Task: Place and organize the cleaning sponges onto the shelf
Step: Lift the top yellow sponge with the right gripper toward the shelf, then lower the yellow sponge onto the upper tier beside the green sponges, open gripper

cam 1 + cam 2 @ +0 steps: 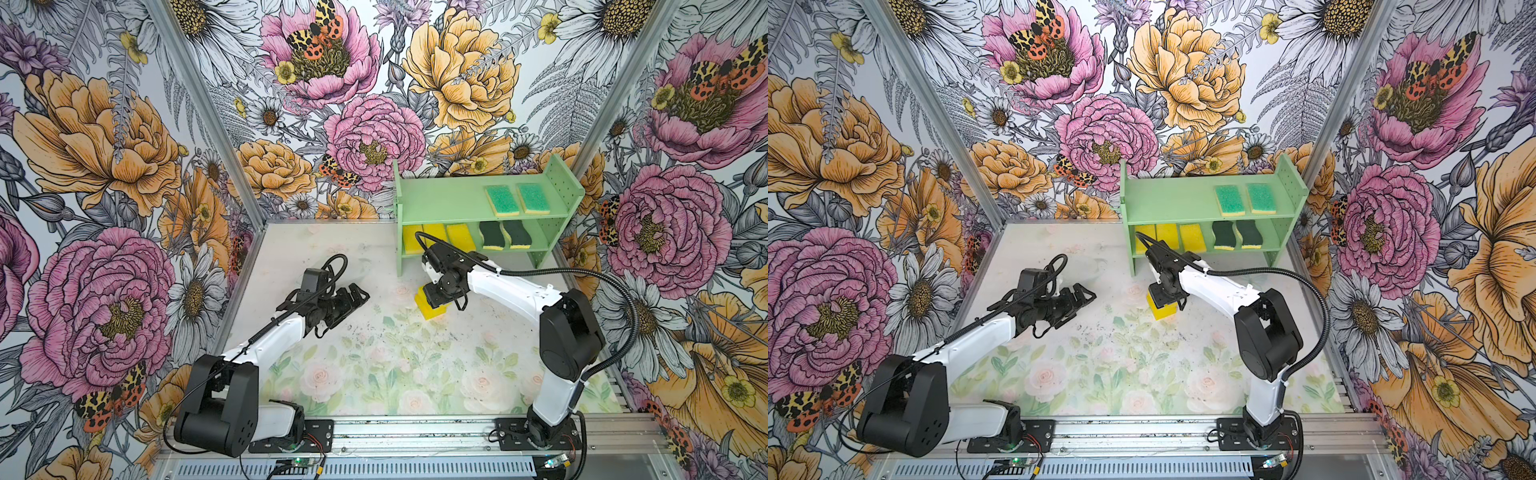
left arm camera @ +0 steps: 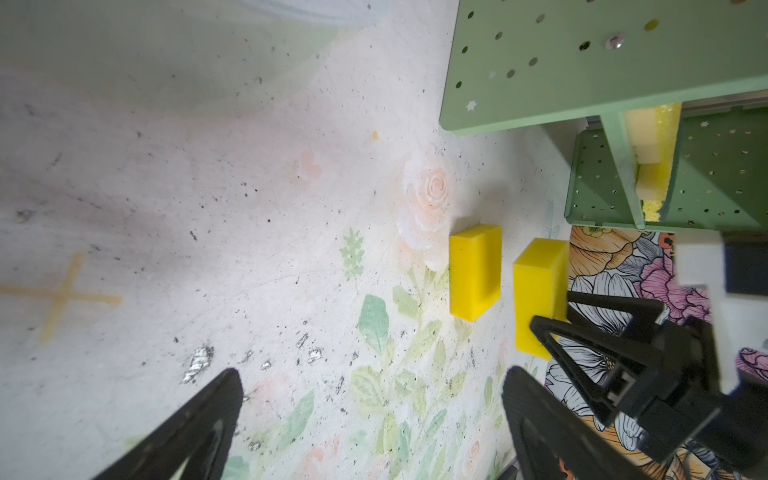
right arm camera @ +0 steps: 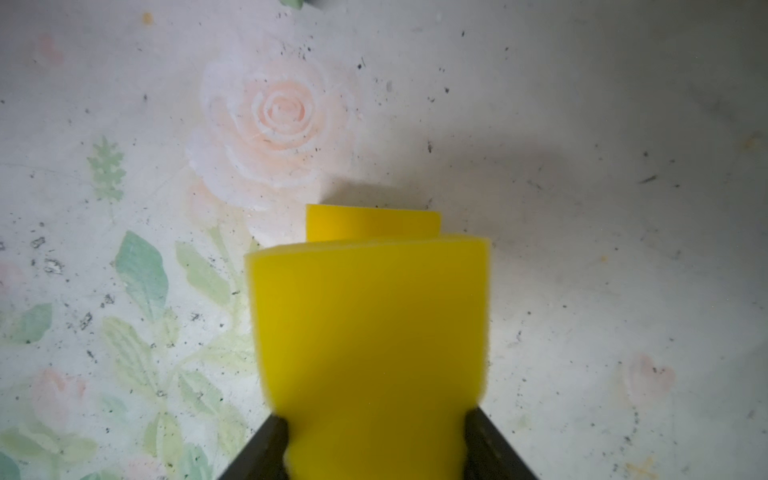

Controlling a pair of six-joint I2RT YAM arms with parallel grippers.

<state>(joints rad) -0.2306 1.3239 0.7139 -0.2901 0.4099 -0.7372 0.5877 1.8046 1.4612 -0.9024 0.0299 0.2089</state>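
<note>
**Flowered room: lift straight, squeeze gently**

Flowered walls [image 1: 104,166] close round the table [image 1: 374,365], and the shelf [image 1: 440,203] stands at 1 o'clock on it. My right claw [image 3: 374,415] is closed on a yellow sponge [image 3: 370,332] near the table's middle, and the foam bulges between the jaws. A second yellow sponge [image 2: 473,270] lies just beside it. My left claw [image 1: 358,298] hangs wide open toward 9 o'clock and holds nothing.

The lower tier has three yellow sponges [image 1: 459,237] and two dark-green sponges [image 1: 492,235]. Two teal sponges [image 1: 503,200] sit on the upper tier toward 3 o'clock.

I judge the good way is this: squeeze no harder, and lift straight up so the neighbour is not dragged. Then I should lay the sponge flat on the bare upper board, at 9 o'clock from the teal pair. I should let go only when it rests.
</note>
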